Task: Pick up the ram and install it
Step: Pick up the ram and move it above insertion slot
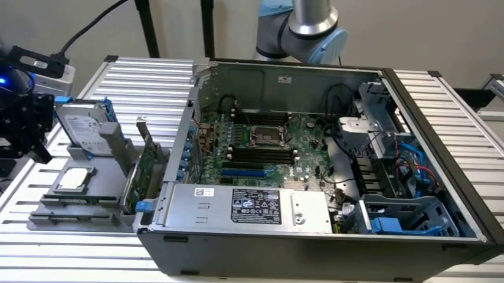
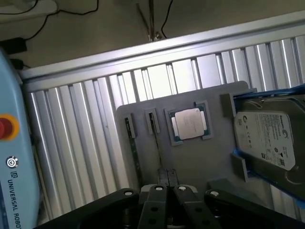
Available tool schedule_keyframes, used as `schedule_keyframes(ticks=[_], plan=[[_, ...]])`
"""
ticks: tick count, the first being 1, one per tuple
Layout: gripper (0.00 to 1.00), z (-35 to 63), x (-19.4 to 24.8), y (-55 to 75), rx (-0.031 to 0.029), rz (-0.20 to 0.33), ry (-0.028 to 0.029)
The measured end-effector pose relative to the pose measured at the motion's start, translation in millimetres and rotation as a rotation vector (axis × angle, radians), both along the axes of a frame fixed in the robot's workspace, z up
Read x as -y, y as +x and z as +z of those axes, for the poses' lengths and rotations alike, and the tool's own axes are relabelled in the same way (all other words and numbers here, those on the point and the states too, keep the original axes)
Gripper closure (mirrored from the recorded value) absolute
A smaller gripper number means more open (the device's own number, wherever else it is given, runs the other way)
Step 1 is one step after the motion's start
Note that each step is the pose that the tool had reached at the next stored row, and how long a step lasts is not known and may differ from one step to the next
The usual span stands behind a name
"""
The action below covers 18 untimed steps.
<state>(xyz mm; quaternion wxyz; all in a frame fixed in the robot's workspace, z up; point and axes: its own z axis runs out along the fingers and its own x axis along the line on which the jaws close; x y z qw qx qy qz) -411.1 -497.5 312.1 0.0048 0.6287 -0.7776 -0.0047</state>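
Ribbed aluminium tabletop was seen under everything, with bare slats left open in front of a grey tray at the lower left of the exterior view's frame. Two narrow slots were counted at the tray's near edge. In the slot closer to the tray's middle the ram was seen edge-on as a thin dark strip. A second such strip was seen in the slot just beside it, and whether that was another stick could not be told.

One square silver processor was seated behind the slots, and one hard drive was held at the tray's far end. One green expansion card was stood upright at the tray's right edge, close against the left wall of the open computer case.

The gripper was held above the tray's left side, clear air being left between it and the tray. Its fingertips were pressed together with nothing between them, and in the wrist view they were lined up over the ram's strip.

Inside the case, one power supply was set along the near wall. Four black memory slots were counted on the motherboard, with the arm behind the far wall.
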Motion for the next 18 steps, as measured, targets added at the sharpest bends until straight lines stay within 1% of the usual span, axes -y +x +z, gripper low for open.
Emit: schedule_keyframes(ticks=[2, 3, 8, 18], plan=[[1.00, -1.8, 1.8, 0.0, 0.0034, 0.010, 0.0000], [1.00, -3.2, 2.8, 0.0, 0.0038, 0.013, 0.0001], [1.00, -12.2, 8.1, 1.1, 0.0039, 0.023, 0.0002], [1.00, -29.6, 17.3, 9.6, 0.0038, 0.033, 0.0005]])
